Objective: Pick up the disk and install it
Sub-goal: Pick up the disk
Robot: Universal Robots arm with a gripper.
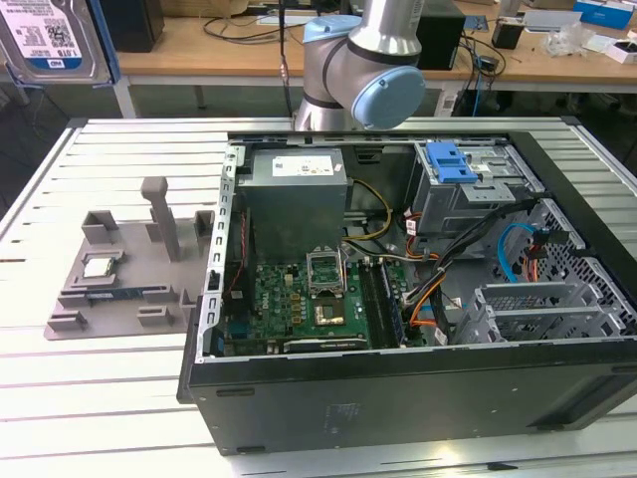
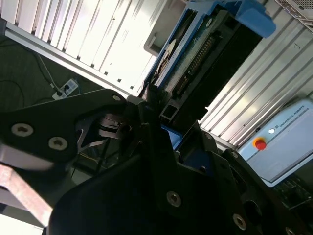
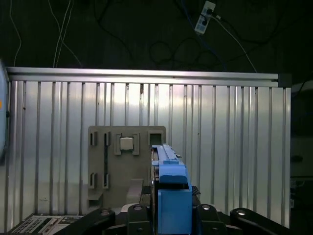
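Jaws clamped on the disk [image 3: 171, 196], its blue-framed edge between them, above the grey fixture [image 3: 98, 161].

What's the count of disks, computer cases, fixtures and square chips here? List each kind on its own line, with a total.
disk, gripped in the end effector: 1
computer case, side open: 1
grey fixture on the table: 1
square silver chip, seated in the fixture: 1
Total: 4
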